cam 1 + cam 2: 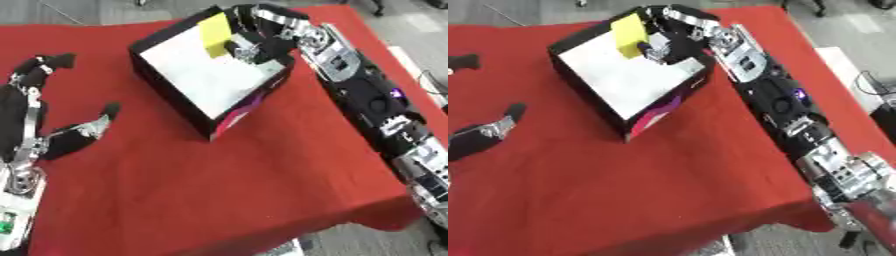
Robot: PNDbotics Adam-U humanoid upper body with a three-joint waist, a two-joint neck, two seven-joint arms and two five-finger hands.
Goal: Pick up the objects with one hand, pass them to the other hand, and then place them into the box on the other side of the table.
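Yellow rectangular block hangs over the far corner of the black white-floored box, pinched by the right hand. Placing step; next, release. Left hand hovers open above red tablecloth.

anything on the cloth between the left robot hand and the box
Nothing: in the left eye view, only bare red tablecloth lies between the open left robot hand and the box. The yellow block is over the box, in the right robot hand.

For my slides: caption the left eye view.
Right hand holds a yellow block over the open box on the red table.
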